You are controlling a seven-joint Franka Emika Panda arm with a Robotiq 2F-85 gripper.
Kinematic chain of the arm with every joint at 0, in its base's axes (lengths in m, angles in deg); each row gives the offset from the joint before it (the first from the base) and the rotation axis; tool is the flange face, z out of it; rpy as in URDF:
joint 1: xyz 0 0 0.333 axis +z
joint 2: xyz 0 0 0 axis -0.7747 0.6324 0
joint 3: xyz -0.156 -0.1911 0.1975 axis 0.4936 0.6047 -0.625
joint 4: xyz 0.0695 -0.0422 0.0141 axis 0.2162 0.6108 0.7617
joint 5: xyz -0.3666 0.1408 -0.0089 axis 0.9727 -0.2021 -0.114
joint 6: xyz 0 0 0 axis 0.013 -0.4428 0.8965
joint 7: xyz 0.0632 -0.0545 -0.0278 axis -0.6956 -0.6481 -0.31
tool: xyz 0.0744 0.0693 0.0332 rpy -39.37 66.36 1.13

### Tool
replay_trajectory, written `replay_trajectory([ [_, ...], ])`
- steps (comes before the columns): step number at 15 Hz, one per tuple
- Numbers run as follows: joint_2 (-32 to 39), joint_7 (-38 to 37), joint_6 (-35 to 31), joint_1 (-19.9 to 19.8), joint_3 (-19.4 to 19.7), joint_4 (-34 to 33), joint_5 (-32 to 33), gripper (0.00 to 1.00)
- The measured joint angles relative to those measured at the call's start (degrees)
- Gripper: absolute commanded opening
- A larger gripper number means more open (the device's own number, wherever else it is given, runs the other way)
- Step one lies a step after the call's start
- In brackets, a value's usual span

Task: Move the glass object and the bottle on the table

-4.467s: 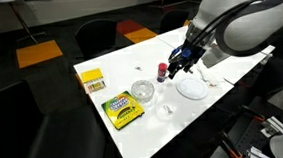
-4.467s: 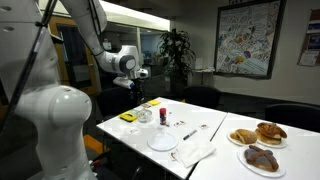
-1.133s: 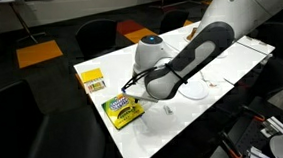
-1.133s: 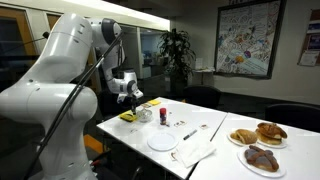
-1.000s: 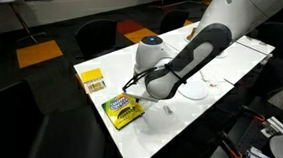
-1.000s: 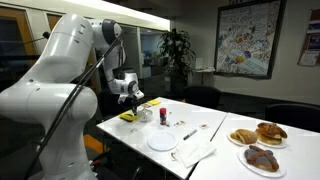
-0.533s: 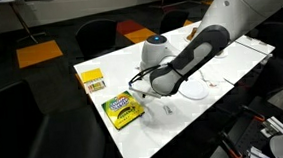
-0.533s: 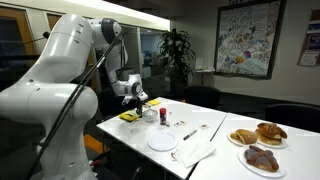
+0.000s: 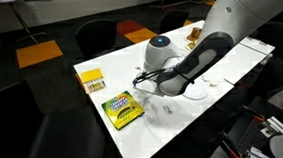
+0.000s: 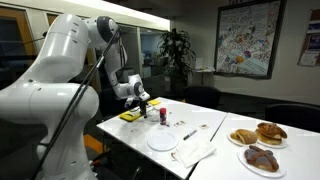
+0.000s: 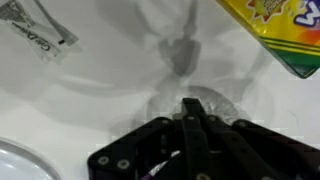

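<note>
In the wrist view the glass object point(image 11: 224, 104), a clear shallow dish, lies on the white table point(image 11: 100, 90) right under my gripper point(image 11: 190, 106). The jaws are pressed together with their tips over the dish; I cannot tell whether they touch it. In both exterior views the gripper point(image 9: 139, 82) point(image 10: 143, 103) hangs low over the table's middle. The bottle point(image 10: 164, 114), tiny with a red top, stands upright just beside the gripper. My arm hides the bottle and the dish in an exterior view point(image 9: 181, 71).
A green and yellow crayon box point(image 9: 123, 110) point(image 11: 275, 35) lies close to the gripper. A yellow box point(image 9: 93, 80) sits at the table's far corner. A white plate point(image 10: 162, 140) and a small packet point(image 11: 35, 35) lie nearby. Plates of pastries point(image 10: 258, 145) stand at the table's other end.
The arm has moved the gripper down toward the dish, low over the table. The jaws have closed.
</note>
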Motion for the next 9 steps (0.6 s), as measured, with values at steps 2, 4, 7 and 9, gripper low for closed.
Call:
replay_trajectory([
  [2, 0.00, -0.36, -0.71, 1.50, 1.49, 0.00, 1.40, 0.00],
  [4, 0.00, -0.37, -0.89, 2.64, 2.69, -0.03, 2.22, 0.00],
  [7, 0.00, -0.37, -0.92, 3.62, 4.38, 0.02, 2.71, 0.00],
  [9, 0.00, -0.37, -1.00, 3.68, 5.45, 0.22, 2.91, 0.00],
])
